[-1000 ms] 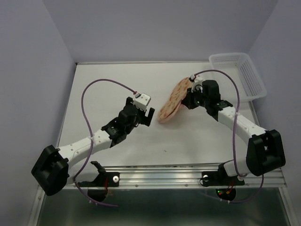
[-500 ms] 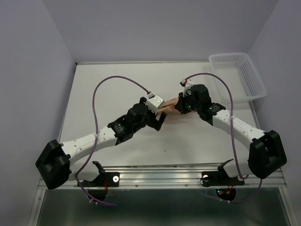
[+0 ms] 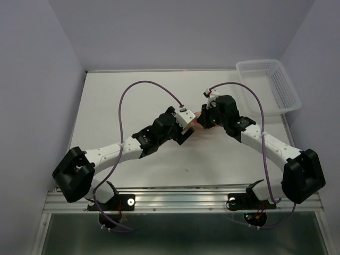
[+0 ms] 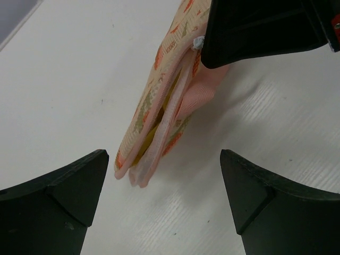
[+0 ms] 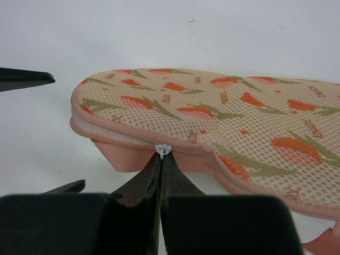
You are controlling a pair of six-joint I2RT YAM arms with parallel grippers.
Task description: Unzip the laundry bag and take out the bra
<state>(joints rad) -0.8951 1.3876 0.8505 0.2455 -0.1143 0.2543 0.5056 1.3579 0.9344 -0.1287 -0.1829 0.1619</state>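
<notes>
while the right hand (image 5: 161,158) is pinching the zip pull (image 5: 162,149), apparently to steady the bag (image 5: 239,111), the left hand (image 4: 164,175) is gaping wide at its parted end.

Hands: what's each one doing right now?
Left hand: open, end of the laundry bag between its fingers.
Right hand: closed on the white zip pull.

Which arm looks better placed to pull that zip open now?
Right: the right gripper is shut on the white zip tab of the bag. The left gripper stands open at the bag's end, gripping nothing.
</notes>
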